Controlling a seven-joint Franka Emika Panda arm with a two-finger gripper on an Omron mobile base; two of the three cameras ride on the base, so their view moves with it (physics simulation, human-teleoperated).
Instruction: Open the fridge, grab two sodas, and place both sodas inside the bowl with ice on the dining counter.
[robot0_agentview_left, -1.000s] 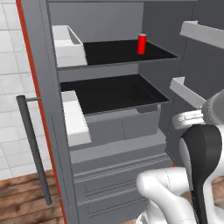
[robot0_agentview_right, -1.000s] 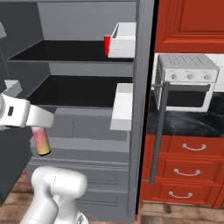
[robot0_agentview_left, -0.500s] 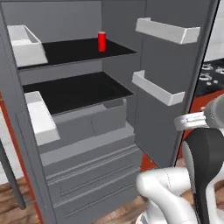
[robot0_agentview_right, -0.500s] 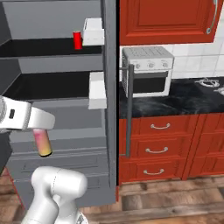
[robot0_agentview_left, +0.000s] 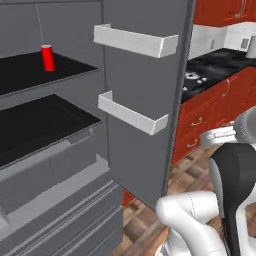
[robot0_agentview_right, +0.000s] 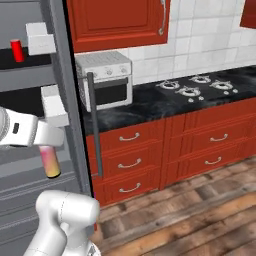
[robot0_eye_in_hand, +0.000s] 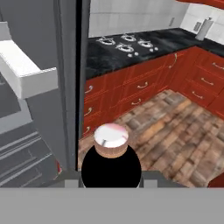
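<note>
The grey fridge (robot0_agentview_left: 145, 95) stands open, its right door swung out with two white bins (robot0_agentview_left: 134, 41) on the inside. One red soda (robot0_agentview_left: 47, 57) stands on the upper black shelf, also seen as the soda (robot0_agentview_right: 17, 50) at the far left. My gripper (robot0_agentview_right: 48, 146) hangs in front of the open fridge, shut on a second can (robot0_agentview_right: 50, 161) that looks pink fading to yellow. The hand view looks down on that can's pale top (robot0_eye_in_hand: 111, 136). The bowl, the ice and the dining counter are out of view.
To the right of the fridge door's bar handle (robot0_agentview_right: 94, 125) run red cabinets with a black worktop (robot0_agentview_right: 165, 102), a toaster oven (robot0_agentview_right: 105, 77) and a hob (robot0_agentview_right: 192, 86). A wooden floor (robot0_agentview_right: 190, 220) lies open in front of them. Lower fridge drawers (robot0_agentview_left: 55, 220) sit at bottom left.
The whole picture has swung right with the base: the fridge slid left and the cabinets and hob came in. The can stays in my gripper, unchanged in the view.
</note>
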